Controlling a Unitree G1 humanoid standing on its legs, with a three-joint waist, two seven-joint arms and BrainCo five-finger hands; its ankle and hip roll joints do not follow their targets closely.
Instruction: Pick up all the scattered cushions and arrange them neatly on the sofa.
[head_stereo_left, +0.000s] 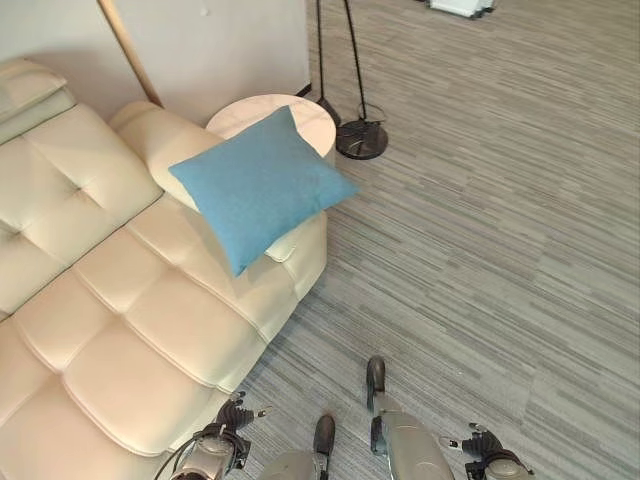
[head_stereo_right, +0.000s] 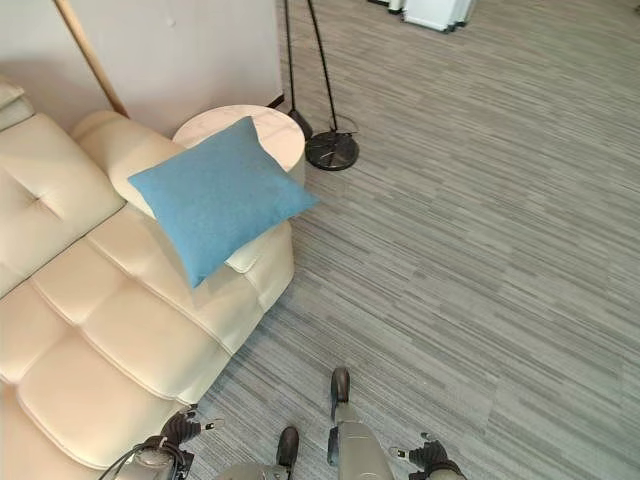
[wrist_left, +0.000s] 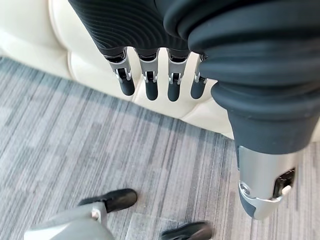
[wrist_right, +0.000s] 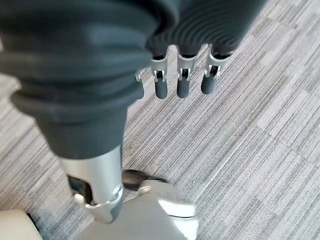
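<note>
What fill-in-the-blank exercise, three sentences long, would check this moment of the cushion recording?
1. The cushion leaning on the sofa's armrest is ____ in colour.
2. Beside the sofa, behind the cushion, stands a small ____ side table.
3. Both the left robot hand and the right robot hand hang with fingers straight, holding ____.

Missing words: blue; round; nothing
</note>
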